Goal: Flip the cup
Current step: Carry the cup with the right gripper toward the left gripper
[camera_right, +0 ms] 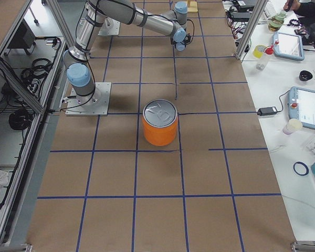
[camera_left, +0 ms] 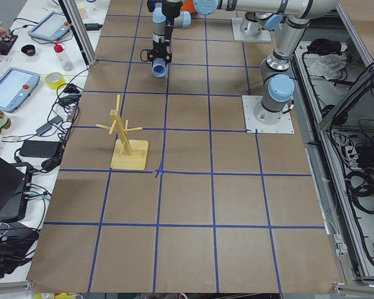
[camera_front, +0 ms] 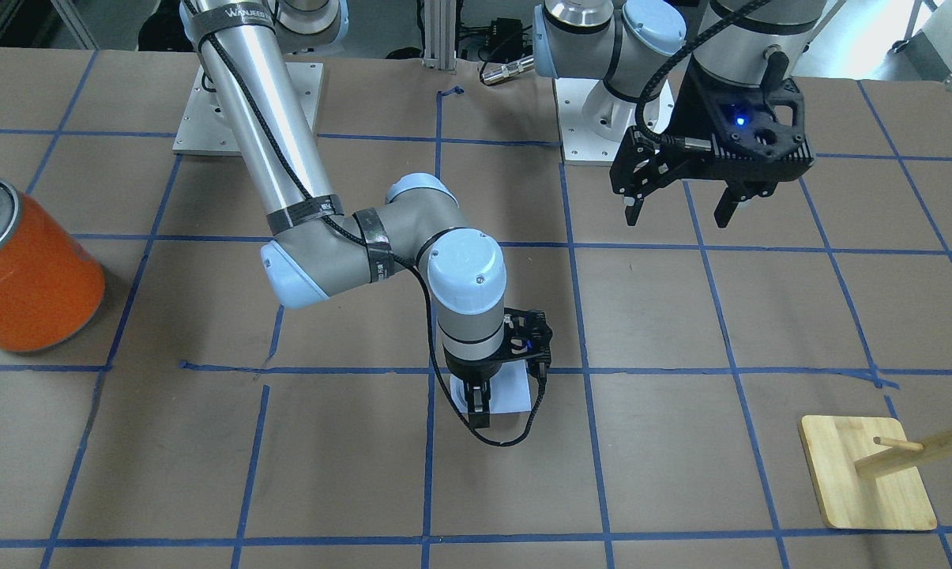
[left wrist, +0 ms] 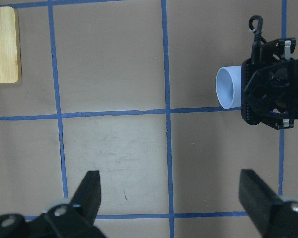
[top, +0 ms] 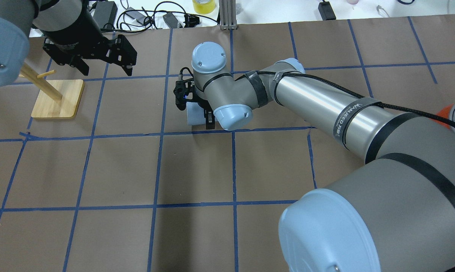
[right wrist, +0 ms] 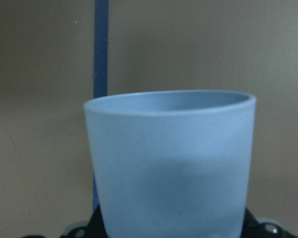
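The cup (right wrist: 171, 163), a small pale blue tumbler, fills the right wrist view with its open rim toward the top of the picture. My right gripper (camera_front: 478, 405) is shut on its base end near the table's middle. In the left wrist view the cup (left wrist: 228, 88) lies sideways, low over the paper, with its mouth turned toward the robot's left, sticking out of the right gripper (left wrist: 270, 94). It also shows in the overhead view (top: 194, 115). I cannot tell if it touches the table. My left gripper (camera_front: 677, 215) is open, empty and raised, apart from the cup.
A large orange can (camera_front: 29, 269) with a silver lid stands on the robot's right side. A wooden peg rack on a square base (camera_front: 863, 482) stands on the left side, near the left gripper (top: 107, 71). Blue tape lines grid the brown table.
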Controlling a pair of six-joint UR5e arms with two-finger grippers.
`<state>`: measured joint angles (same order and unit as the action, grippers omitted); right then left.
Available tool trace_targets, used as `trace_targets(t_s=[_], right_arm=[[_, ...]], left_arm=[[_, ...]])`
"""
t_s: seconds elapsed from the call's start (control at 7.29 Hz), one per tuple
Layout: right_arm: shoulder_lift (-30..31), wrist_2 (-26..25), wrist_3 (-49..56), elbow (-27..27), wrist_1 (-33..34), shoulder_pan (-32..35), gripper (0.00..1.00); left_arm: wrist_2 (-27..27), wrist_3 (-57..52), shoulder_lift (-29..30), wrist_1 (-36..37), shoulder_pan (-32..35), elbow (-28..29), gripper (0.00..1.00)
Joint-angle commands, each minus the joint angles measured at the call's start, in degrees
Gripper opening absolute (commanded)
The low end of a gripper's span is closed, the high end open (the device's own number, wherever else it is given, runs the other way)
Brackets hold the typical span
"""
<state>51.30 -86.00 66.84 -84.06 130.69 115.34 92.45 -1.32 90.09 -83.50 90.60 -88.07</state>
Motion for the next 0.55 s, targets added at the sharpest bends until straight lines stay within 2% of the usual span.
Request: trace_targets(t_s=[0.0,0.14,0.27,0.41], right_arm=[[-0.1,0.5,-2.0,-0.8,0.0,0.1,0.70],[-0.1,0.5,-2.4,-0.9,0.0,0.1,0.73],[-0.1,0.6,-2.7,-0.9,0.3,0.1,0.90],[0.1,0.6,-2.8,-0.8,0.3,0.1,1.00]], left_arm=[[-0.2,0.0,0.0,0.0,-0.1,0.0,1.00],[-0.2,0.0,0.0,0.0,-0.1,0.0,1.00],[-0.1,0.0,0.0,0.0,-0.1,0.0,1.00],[-0.2,0.0,0.0,0.0,-0.1,0.0,1.00]])
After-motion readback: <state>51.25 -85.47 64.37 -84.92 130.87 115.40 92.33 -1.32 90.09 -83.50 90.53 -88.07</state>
